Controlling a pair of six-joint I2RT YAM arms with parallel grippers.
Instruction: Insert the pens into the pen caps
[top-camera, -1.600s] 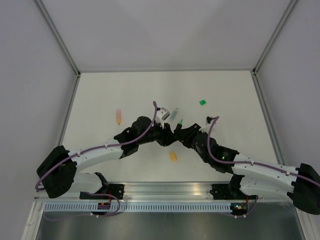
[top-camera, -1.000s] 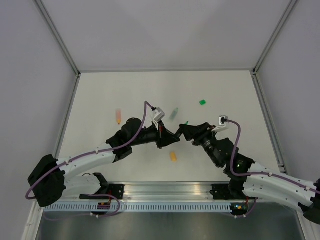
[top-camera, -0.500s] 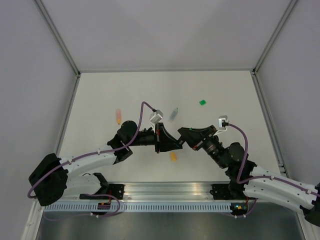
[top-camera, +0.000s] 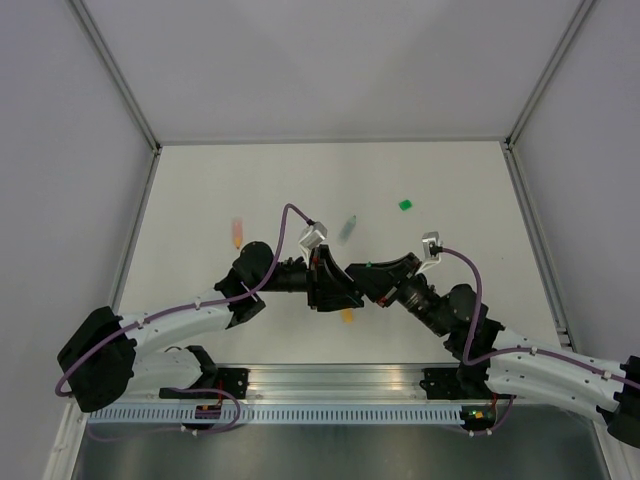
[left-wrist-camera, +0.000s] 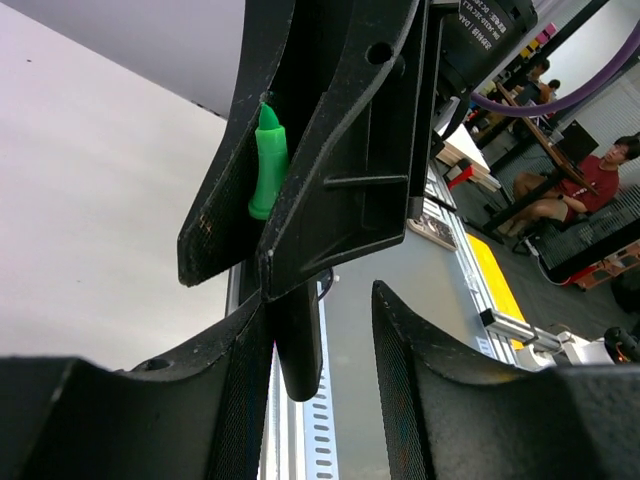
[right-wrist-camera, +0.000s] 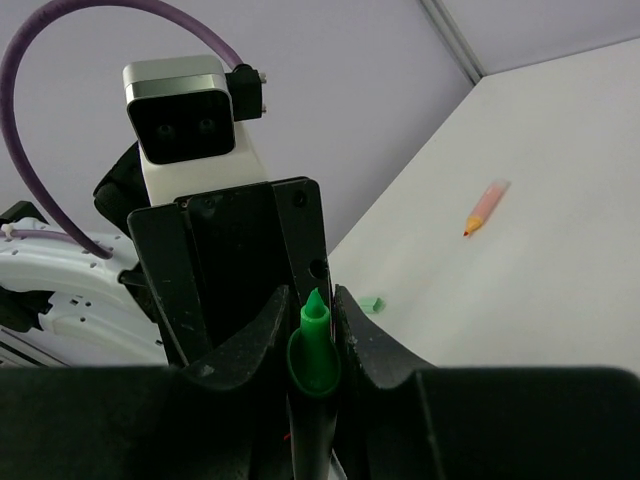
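Your right gripper (right-wrist-camera: 310, 302) has its jaws clamped on the green-tipped pen (right-wrist-camera: 312, 355), held above the counter (top-camera: 250, 180). The left gripper (left-wrist-camera: 320, 296) has its jaws parted and empty. The green cap (top-camera: 405, 204) lies well apart. Capping hasn't begun, so fetching it looks next.

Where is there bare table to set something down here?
Bare: the far strip beyond the green cap and the pink-orange pen, and the right side past that cap. Crowded: the centre, where the left pincer and the right pincer, shut on the green-tipped pen, meet by the orange cap.
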